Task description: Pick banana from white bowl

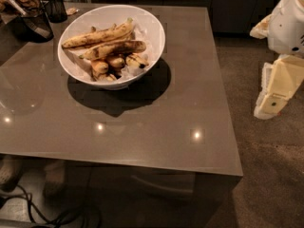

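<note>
The white bowl point(153, 28) stands on the far left part of the grey table point(156, 127). In it lie two long bananas and several short stubby ones. The banana point(116, 48) with dark brown patches lies across the middle, just below its paler neighbour point(97, 36). My gripper point(274, 91), a cream-coloured block on the white arm point(287, 23), hangs off the table's right side over the carpet. It is far from the bowl and holds nothing that I can see.
Two small dark cups point(35, 23) point(57, 7) stand at the table's far left corner. Carpet point(266, 175) lies to the right of the table's right edge. Cables point(42, 215) lie on the floor at the lower left. Dark cabinets run along the back.
</note>
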### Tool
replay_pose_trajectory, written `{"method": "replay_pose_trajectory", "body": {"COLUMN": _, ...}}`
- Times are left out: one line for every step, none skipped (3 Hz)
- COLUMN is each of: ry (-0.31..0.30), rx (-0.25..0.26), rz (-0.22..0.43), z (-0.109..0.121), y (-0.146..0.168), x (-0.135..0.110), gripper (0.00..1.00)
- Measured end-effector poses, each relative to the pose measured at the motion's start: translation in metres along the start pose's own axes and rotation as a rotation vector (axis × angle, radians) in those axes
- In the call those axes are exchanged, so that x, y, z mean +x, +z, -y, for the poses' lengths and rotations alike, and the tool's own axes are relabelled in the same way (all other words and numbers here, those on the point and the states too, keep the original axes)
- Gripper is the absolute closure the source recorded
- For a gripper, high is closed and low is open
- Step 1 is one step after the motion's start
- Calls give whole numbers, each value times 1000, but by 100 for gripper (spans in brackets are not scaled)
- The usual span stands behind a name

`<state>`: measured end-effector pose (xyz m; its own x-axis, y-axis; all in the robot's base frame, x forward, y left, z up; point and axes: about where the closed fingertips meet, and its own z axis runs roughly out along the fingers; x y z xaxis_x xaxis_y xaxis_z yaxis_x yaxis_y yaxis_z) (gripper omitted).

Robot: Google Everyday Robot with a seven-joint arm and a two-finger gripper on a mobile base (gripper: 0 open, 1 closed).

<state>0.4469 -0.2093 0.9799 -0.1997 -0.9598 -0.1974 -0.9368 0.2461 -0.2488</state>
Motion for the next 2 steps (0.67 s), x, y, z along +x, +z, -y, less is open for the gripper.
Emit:
{"method": "replay_pose_trajectory", "body": {"ry": -37, "rx": -21, "rz": -26, "z": 13, "y": 6, "x": -10, "gripper": 0}}
{"method": "replay_pose_trajectory", "body": {"ry": -75, "rx": -34, "rz": -60, "z": 29, "y": 13, "x": -30, "gripper": 0}}
